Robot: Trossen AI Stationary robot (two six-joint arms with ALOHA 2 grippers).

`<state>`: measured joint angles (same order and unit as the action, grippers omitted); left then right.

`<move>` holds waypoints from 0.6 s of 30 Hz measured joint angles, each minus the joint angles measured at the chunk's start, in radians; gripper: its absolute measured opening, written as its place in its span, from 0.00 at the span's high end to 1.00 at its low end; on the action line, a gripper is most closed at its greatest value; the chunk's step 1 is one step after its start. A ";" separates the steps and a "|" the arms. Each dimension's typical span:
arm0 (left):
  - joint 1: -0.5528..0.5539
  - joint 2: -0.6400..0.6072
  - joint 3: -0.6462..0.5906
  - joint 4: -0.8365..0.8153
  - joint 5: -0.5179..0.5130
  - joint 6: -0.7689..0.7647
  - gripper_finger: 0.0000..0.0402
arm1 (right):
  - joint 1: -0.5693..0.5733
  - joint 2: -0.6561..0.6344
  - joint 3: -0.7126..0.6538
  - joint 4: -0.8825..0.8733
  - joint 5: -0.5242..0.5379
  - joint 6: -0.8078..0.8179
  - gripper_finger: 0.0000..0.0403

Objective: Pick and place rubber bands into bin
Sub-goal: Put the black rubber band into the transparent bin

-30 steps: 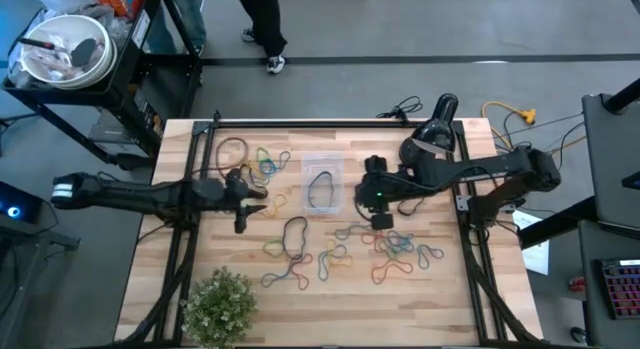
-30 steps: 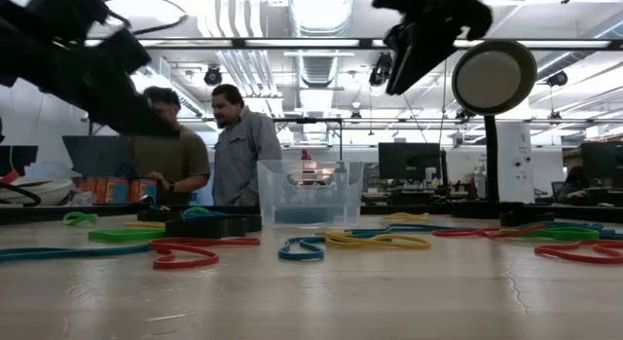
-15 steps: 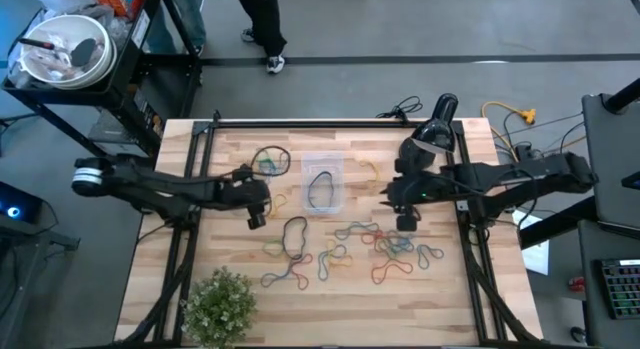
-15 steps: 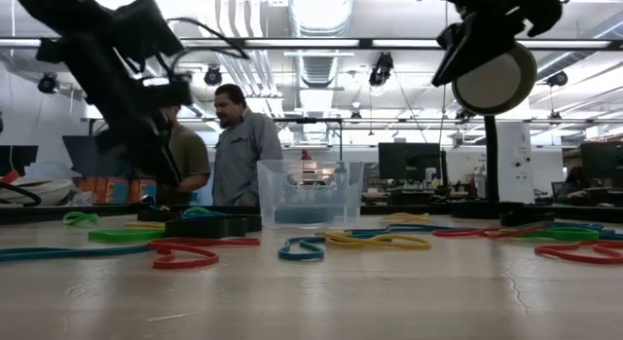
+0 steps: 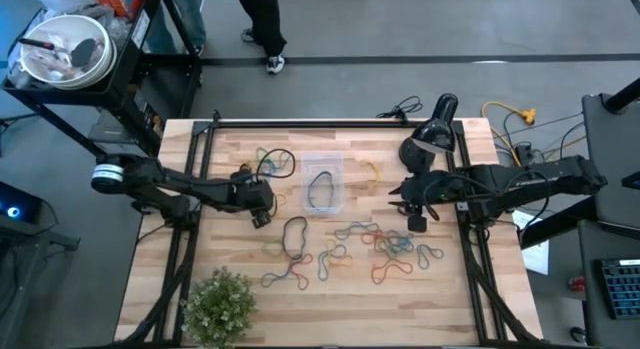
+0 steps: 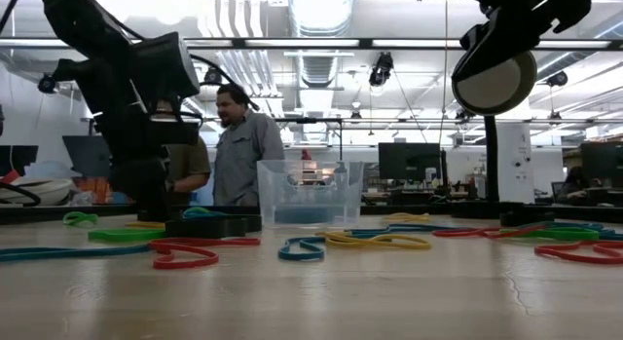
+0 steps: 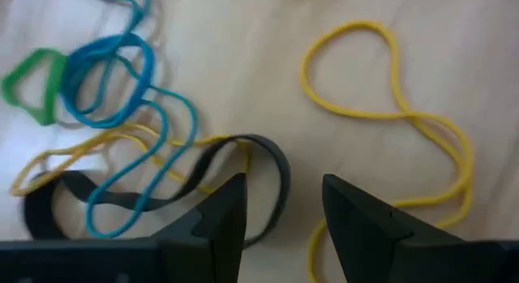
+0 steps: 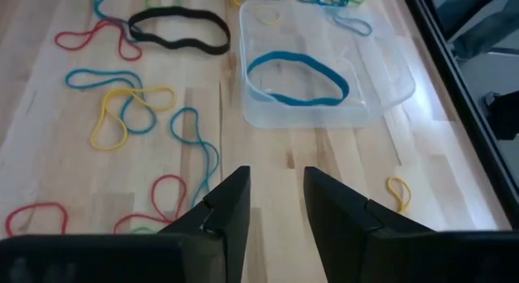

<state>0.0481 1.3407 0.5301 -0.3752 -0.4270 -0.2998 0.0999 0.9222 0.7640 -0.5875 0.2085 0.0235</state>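
The clear bin [image 5: 323, 183] sits on the wooden table [image 5: 450, 299] near its middle, towards the far edge, and a blue rubber band [image 8: 298, 76] lies flat inside it. The left hand [image 5: 259, 197] hangs low just to the left of the bin, above a tangle of loose bands; in its wrist view the two dark fingers [image 7: 220, 214] stand apart with nothing between them, poised over a black band [image 7: 268, 165] that overlaps a yellow band [image 7: 389, 121] and blue loops [image 7: 113, 80], with a green band [image 7: 32, 84] beside them. The right hand [image 5: 415, 211] sits to the right of the bin, apart from it; its fingers [image 8: 227, 206] are parted with a gap between them and grip nothing, pointing across bare wood towards the bin. More rubber bands [image 5: 385, 249] in blue, red, yellow and green lie scattered on the near side of the table in front of the bin, along with a long black band [image 5: 293, 232]. A small green plant [image 5: 220, 304] stands at the near left corner. In the low view a person [image 6: 241, 145] stands in the room beyond the table.
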 joint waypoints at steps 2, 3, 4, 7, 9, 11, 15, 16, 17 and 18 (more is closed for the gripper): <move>0.004 -0.002 -0.001 -0.002 -0.004 -0.002 0.64 | 0.001 0.002 0.000 0.002 0.000 0.000 0.73; 0.007 -0.006 -0.001 -0.002 -0.005 -0.003 0.64 | 0.001 0.002 0.000 0.001 0.000 0.000 0.73; 0.011 -0.010 -0.001 -0.002 -0.005 -0.003 0.64 | 0.001 0.006 0.000 0.002 0.000 0.000 0.73; 0.031 -0.012 -0.001 -0.010 0.000 -0.004 0.64 | 0.001 0.011 -0.001 0.000 0.000 0.000 0.73; 0.046 -0.013 -0.002 -0.008 0.022 -0.005 0.66 | 0.001 0.014 -0.001 0.004 0.000 0.001 0.74; 0.064 -0.013 -0.004 -0.009 0.066 -0.008 0.69 | 0.001 0.016 -0.003 0.003 0.000 0.002 0.74; 0.092 -0.010 -0.011 0.003 0.118 -0.010 0.75 | 0.001 0.024 -0.004 0.002 0.000 0.007 0.75; 0.095 -0.007 -0.011 0.005 0.123 -0.010 0.77 | 0.001 0.025 -0.005 0.002 0.000 0.009 0.75; 0.096 -0.004 -0.011 0.006 0.127 -0.010 0.78 | 0.001 0.028 -0.005 0.001 0.000 0.014 0.75; 0.097 -0.003 -0.011 0.006 0.127 -0.009 0.78 | 0.001 0.029 -0.006 0.003 0.000 0.020 0.75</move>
<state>0.1452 1.3377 0.5190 -0.3687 -0.2996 -0.3092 0.1009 0.9512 0.7579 -0.5841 0.2085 0.0431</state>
